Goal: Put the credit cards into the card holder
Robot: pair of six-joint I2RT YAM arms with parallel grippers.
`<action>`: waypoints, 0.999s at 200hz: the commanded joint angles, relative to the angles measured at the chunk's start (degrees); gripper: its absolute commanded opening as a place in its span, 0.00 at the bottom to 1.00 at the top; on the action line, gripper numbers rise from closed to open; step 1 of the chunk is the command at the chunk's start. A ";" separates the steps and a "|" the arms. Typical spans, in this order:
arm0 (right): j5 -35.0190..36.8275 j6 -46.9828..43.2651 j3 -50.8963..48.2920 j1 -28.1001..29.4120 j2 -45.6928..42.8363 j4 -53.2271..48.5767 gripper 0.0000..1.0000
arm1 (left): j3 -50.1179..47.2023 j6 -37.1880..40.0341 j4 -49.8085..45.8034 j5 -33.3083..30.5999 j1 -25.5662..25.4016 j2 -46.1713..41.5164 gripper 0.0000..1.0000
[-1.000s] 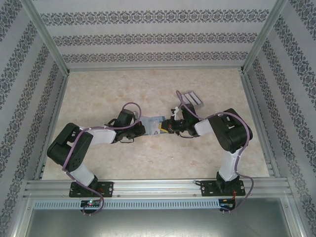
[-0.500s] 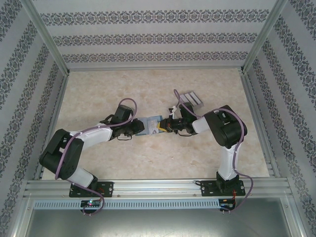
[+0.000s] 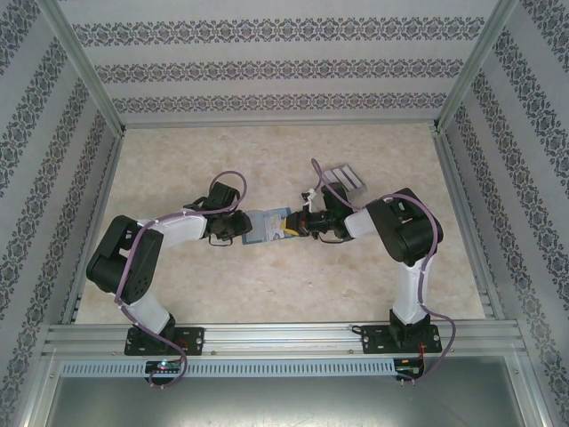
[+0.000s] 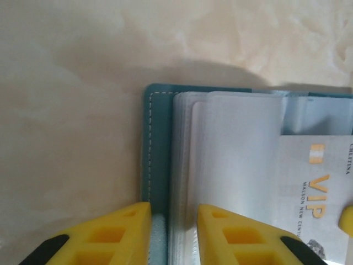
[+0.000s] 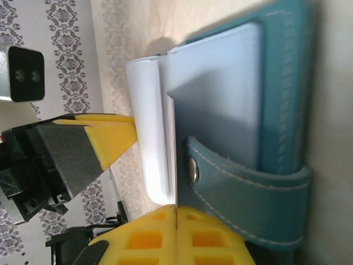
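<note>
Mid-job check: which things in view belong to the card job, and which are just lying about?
Part of the job:
- card holder, teal, between left gripper and right gripper
- VIP card, lying in the holder
- credit cards, grey, loose on the table

Not part of it:
- patterned walls
- aluminium frame

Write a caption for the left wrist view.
Left gripper open over card holder, VIP credit card at right.

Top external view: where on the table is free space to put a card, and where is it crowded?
Free: the table's far left, behind the left arm, and the near strip between the arm bases. Crowded: centre, where left gripper and right gripper meet at the card holder, credit cards behind.
</note>
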 commanded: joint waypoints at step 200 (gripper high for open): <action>-1.47 -9.43 12.69 -0.28 4.99 -14.50 0.00 | 2.17 6.14 -6.71 -5.18 0.27 4.06 0.06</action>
